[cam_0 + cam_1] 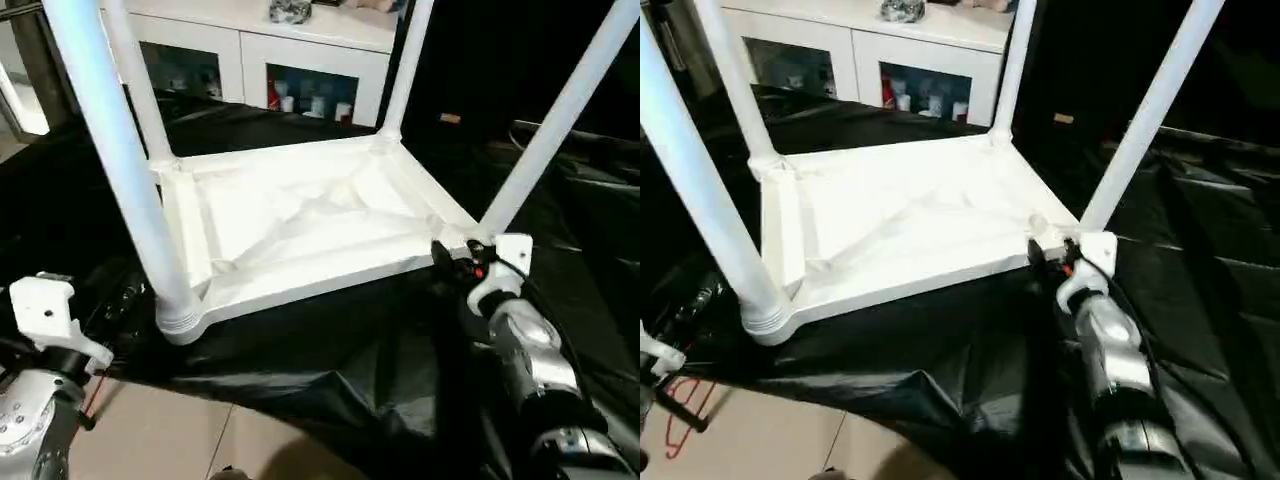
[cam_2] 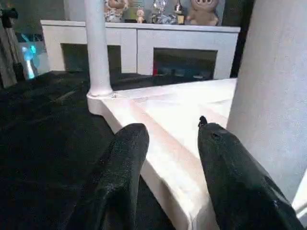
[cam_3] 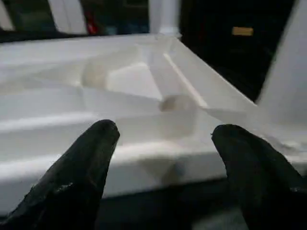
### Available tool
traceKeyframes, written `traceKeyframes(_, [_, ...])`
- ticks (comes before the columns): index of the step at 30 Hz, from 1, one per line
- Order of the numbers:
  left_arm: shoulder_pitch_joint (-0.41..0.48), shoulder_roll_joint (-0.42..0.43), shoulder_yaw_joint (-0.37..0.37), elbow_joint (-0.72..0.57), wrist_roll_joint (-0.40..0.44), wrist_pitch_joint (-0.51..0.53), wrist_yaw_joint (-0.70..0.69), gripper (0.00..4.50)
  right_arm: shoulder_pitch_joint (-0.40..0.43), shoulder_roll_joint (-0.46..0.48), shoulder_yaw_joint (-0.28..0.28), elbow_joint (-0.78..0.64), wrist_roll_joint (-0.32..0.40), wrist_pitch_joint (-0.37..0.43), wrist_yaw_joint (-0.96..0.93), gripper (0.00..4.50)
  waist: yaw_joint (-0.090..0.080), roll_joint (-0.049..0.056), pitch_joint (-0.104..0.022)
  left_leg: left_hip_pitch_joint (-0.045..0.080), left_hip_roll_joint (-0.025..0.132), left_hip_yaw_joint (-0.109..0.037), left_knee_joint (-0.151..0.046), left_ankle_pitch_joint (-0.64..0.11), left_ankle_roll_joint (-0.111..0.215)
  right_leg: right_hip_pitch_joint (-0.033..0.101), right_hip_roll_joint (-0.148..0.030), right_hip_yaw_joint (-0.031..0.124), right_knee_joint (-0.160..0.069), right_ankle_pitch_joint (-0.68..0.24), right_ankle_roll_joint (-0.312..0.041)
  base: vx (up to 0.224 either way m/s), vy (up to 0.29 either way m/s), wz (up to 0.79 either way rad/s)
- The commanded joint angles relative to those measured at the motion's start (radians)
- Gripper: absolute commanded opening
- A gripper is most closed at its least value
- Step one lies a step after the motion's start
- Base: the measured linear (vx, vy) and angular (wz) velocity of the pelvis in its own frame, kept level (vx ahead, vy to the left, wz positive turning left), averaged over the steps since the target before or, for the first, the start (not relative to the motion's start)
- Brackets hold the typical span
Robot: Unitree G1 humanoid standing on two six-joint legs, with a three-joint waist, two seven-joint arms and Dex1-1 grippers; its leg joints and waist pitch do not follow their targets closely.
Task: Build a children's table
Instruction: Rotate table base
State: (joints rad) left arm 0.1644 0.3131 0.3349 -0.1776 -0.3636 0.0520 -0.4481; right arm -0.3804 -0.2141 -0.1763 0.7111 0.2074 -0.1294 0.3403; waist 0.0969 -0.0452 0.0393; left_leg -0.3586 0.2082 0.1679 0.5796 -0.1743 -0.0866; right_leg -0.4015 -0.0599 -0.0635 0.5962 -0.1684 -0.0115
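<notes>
The white table top (image 1: 300,285) lies upside down on a black sheet, ribbed underside up. All its legs stand upright in the corner sockets: near left (image 1: 120,160), far left (image 1: 135,80), far right (image 1: 405,70) and near right (image 1: 560,120). My left gripper (image 2: 168,129) is open, low beside the near left corner, its fingers (image 2: 124,158) pointing along the top's edge next to that leg (image 2: 273,81). My right gripper (image 1: 450,258) is open at the near right corner, just in front of the rim (image 3: 144,158), holding nothing.
A black sheet (image 1: 330,360) covers the ground under the table. A white cabinet with glass doors (image 1: 250,50) stands behind, with toys on top. Bare tiled floor (image 1: 170,430) shows near my left arm. Dark folds of sheet lie to the right.
</notes>
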Motion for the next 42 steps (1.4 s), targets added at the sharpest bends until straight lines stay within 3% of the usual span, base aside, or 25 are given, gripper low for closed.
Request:
traceKeyframes(1, [-0.026, -0.003, -0.036, -0.001, -0.033, -0.015, -0.048, 2.1, 0.03, -0.003, 0.004, -0.065, -0.019, 0.057, -0.05, 3.68, -0.002, 0.016, -0.043, 0.019, 0.014, -0.001, -0.074, -0.41, -0.007, 0.015, -0.054, 0.039, -0.094, -0.444, -0.068, 0.0, 0.0, 0.0])
traceKeyframes(4, [-0.034, 0.005, -0.045, 0.008, -0.048, 0.006, -0.065, 2.1, 0.064, 0.002, 0.007, -0.128, -0.031, 0.095, -0.082, 3.68, -0.003, 0.02, -0.043, 0.015, 0.015, -0.005, -0.078, -0.424, -0.013, 0.019, -0.054, 0.037, -0.093, -0.442, -0.062, 0.0, 0.0, 0.0])
traceKeyframes(5, [-0.037, 0.007, -0.036, 0.016, -0.051, 0.021, -0.055, 2.29, 0.069, 0.002, 0.008, -0.136, -0.035, 0.099, -0.087, 3.68, -0.005, 0.02, -0.042, 0.014, 0.015, -0.006, -0.078, -0.433, -0.016, 0.02, -0.055, 0.036, -0.092, -0.449, -0.061, 0.0, 0.0, 0.0])
traceKeyframes(12, [-0.016, 0.046, 0.039, 0.076, -0.092, 0.023, -0.093, 2.78, 0.084, -0.002, 0.025, -0.179, -0.054, 0.137, -0.1, 3.68, -0.015, 0.011, -0.039, 0.011, 0.009, -0.008, -0.075, -0.43, -0.014, 0.019, -0.058, 0.032, -0.103, -0.534, -0.027, 0.0, 0.0, 0.0])
traceKeyframes(14, [0.005, 0.07, 0.059, 0.088, -0.121, 0.027, -0.136, 2.81, 0.087, -0.004, 0.03, -0.198, -0.054, 0.161, -0.105, 3.68, -0.02, 0.014, -0.039, 0.007, 0.009, -0.01, -0.078, -0.422, -0.013, 0.021, -0.059, 0.033, -0.1, -0.525, -0.027, 0.0, 0.0, 0.0])
traceKeyframes(19, [0.049, 0.107, 0.081, 0.047, -0.241, 0.081, -0.269, 3.17, 0.063, 0.002, 0.044, -0.192, -0.06, 0.182, -0.099, 3.68, -0.021, 0.019, -0.039, 0.015, 0.014, -0.007, -0.079, -0.442, -0.015, 0.014, -0.056, 0.038, -0.094, -0.477, -0.065, 0.0, 0.0, 0.0])
traceKeyframes(25, [0.061, 0.135, 0.054, -0.001, -0.299, 0.129, -0.33, 3.73, 0.034, 0.016, 0.067, -0.18, -0.077, 0.198, -0.1, 3.68, -0.017, 0.026, -0.036, 0.019, 0.015, -0.005, -0.081, -0.456, -0.024, 0.014, -0.054, 0.04, -0.091, -0.453, -0.08, 0.0, 0.0, 0.0])
traceKeyframes(33, [0.036, 0.147, -0.011, -0.04, -0.324, 0.183, -0.375, 4.42, -0.004, 0.032, 0.087, -0.131, -0.091, 0.203, -0.111, 3.68, -0.015, 0.023, -0.036, 0.019, 0.014, -0.006, -0.082, -0.447, -0.036, 0.018, -0.057, 0.042, -0.09, -0.468, -0.068, 0.0, 0.0, 0.0])
traceKeyframes(42, [-0.065, 0.119, -0.064, 0.001, -0.277, 0.172, -0.337, 4.49, -0.083, 0.07, 0.111, -0.019, -0.11, 0.177, -0.107, 3.68, -0.016, 0.021, -0.04, 0.02, 0.014, -0.004, -0.079, -0.409, -0.038, 0.022, -0.058, 0.043, -0.083, -0.426, -0.085, 0.0, 0.0, 0.0])
